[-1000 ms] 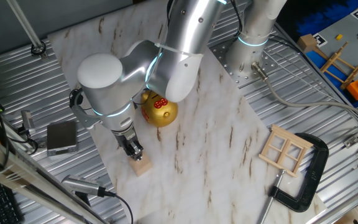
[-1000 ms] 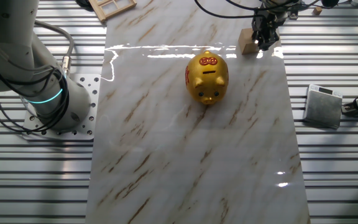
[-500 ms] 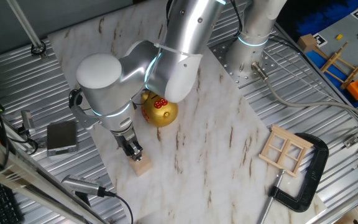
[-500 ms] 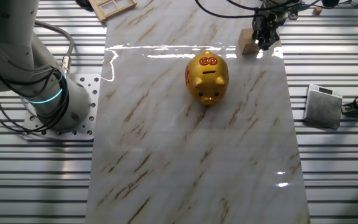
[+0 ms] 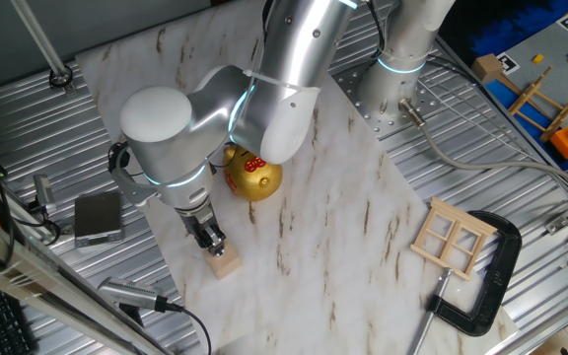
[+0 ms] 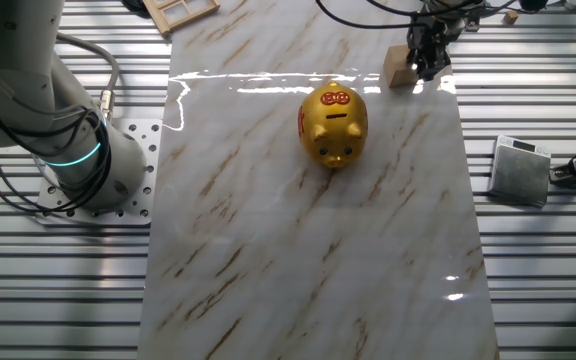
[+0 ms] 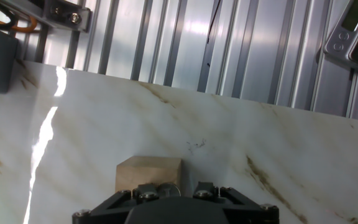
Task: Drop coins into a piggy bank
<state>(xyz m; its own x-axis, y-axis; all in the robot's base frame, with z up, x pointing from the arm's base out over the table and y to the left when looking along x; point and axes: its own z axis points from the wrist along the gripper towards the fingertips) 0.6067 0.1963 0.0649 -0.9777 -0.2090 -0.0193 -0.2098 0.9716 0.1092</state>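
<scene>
Nothing has shifted over the last second: the gripper (image 5: 212,240) sits exactly where it was, low over the pale wooden cube (image 5: 224,262) at the edge of the marble slab (image 5: 343,207), and the arm shows no drift in either fixed view. A small round shape, possibly a coin (image 7: 168,186), peeks out at the cube's top in the hand view, tight against the hand's body, though I can't be sure of it. The fingers are not closed on it but merely bracketing it; the tips stand apart in the hand view. The piggy bank (image 6: 334,124) stands well apart from the cube, towards the middle of the slab, its slot facing up and nothing near it. To my eye this stillness means the pick is not yet at the pinch, so no coin has reached the bank. Beyond the slab lie a grey box (image 6: 521,171), a wooden frame (image 5: 454,241) and a black clamp (image 5: 490,286) on the ribbed table.
</scene>
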